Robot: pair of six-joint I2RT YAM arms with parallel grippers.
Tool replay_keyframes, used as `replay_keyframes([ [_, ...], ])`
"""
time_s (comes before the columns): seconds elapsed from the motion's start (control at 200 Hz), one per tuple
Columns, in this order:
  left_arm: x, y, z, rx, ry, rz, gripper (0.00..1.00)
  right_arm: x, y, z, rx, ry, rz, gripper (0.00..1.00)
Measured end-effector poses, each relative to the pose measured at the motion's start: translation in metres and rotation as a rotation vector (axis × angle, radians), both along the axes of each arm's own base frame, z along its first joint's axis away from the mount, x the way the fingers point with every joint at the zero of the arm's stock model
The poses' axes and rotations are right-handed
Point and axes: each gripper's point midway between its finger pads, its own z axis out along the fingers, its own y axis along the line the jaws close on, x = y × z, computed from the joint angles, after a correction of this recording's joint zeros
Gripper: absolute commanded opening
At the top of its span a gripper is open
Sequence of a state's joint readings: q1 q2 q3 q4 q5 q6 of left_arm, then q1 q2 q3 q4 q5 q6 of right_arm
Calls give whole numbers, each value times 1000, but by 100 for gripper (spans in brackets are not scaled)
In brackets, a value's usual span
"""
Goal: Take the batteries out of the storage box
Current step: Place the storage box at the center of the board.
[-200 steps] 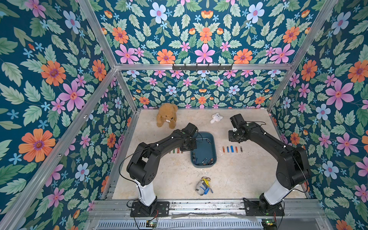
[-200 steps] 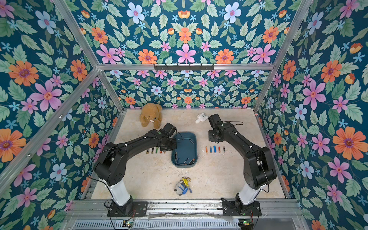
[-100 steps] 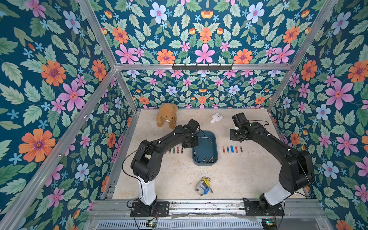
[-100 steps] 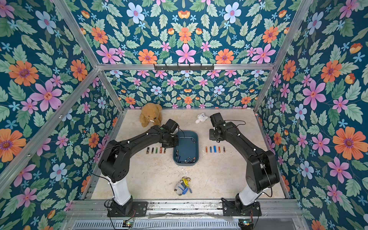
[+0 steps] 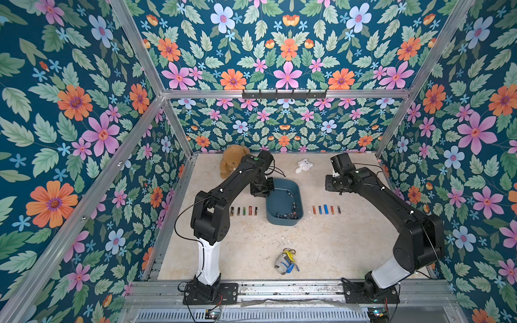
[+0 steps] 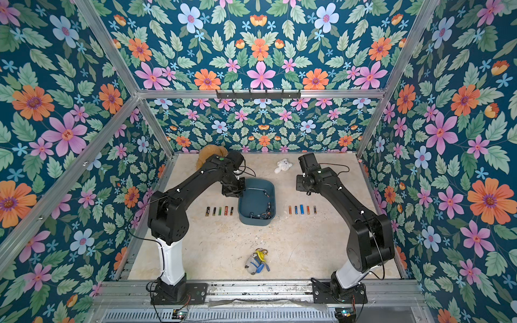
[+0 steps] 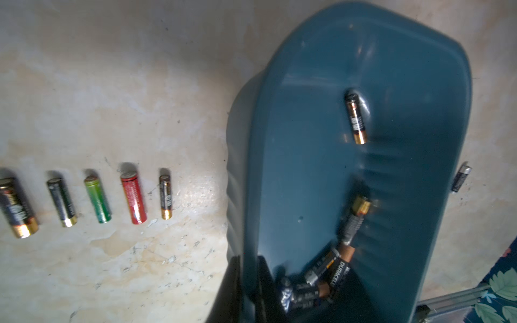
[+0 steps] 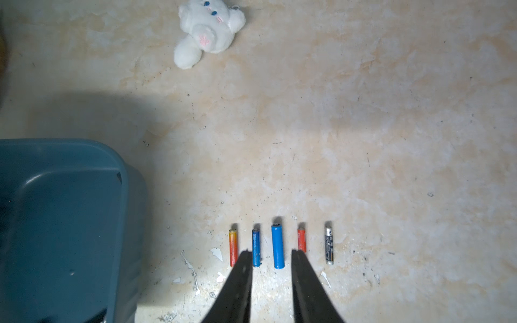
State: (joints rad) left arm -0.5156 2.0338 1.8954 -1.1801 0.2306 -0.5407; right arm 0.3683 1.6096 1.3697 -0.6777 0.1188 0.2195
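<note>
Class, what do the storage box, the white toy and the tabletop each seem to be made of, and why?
Storage box: smooth moulded plastic, probably; soft sheen, rounded corners.
White toy: fluffy plush fabric.
Tabletop: stone-look surface, chipped and scuffed; real material unclear.

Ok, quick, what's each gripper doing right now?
Left gripper: closed on the rim of the dark teal plastic storage box.
Right gripper: open, holding nothing.
</note>
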Motion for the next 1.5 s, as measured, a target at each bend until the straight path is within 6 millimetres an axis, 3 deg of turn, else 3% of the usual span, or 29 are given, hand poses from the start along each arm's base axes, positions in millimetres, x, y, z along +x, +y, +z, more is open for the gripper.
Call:
replay_keyframes([
  [0.175, 0, 9, 16, 37, -1, -4, 0, 5, 4, 6, 15, -11, 10, 30],
  [0.37, -29, 10, -23, 18, 112, 1, 0, 3, 5, 4, 18, -1, 22, 30],
  [0.48, -40, -6, -34, -86, 168, -7, 0, 2, 5, 3, 16, 3, 22, 30],
  [0.665, -35, -23, -34, -193, 181, -23, 0, 5, 6, 10, 21, -10, 19, 30],
  [0.99, -18, 4, -39, -47, -41, 54, 0, 0, 3, 2, 9, 13, 11, 30],
  [1.29, -9, -6, -55, -32, -144, 70, 15, -5, 13, 1, 3, 19, 38, 30],
  [1.5, -11, -6, -62, -25, -153, 67, 39, -13, 36, -7, 2, 38, 87, 30],
])
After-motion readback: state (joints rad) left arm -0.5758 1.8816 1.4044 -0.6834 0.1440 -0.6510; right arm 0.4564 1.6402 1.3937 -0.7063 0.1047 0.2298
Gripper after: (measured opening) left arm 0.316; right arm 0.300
